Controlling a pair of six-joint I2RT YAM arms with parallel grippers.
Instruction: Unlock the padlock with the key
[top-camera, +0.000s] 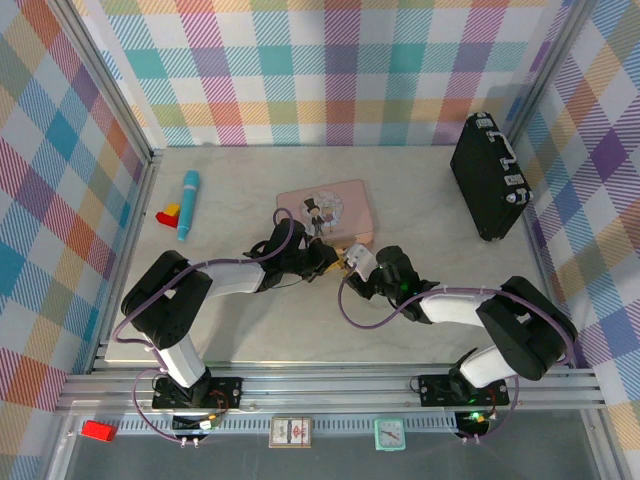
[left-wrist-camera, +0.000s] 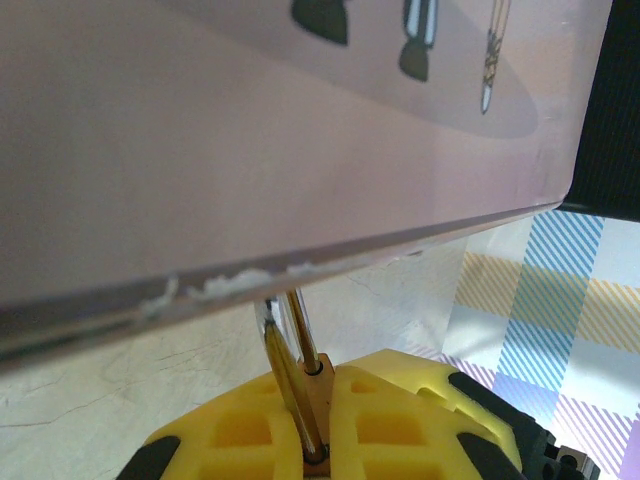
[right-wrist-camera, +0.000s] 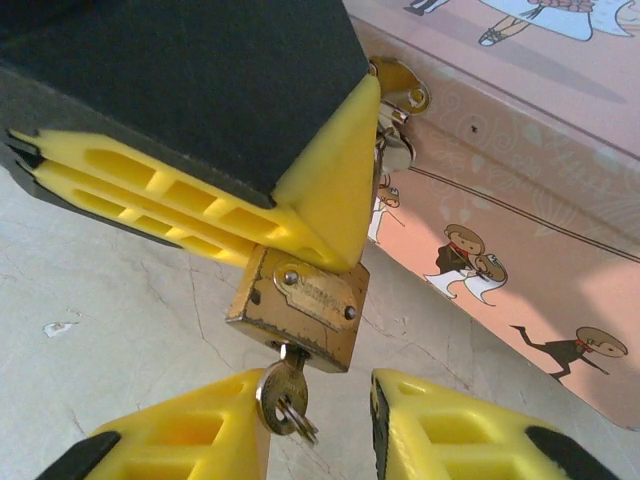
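Beside the pink tin (right-wrist-camera: 520, 200), the left gripper (left-wrist-camera: 318, 420) pinches the padlock (right-wrist-camera: 300, 305), holding it just ahead of the right gripper (right-wrist-camera: 320, 430). The right gripper's jaws stand spread around the key (right-wrist-camera: 283, 395), which sits in the keyhole. The likely next move is to close on the key's head and twist.

We see a pink tin (top-camera: 325, 210) with cartoon figures on its lid near the middle of the pale worktop (top-camera: 250, 165). A teal marker (top-camera: 188, 204) lies far left, just beside small red and yellow blocks (top-camera: 168, 213). A black case (top-camera: 489, 177) stands far right.
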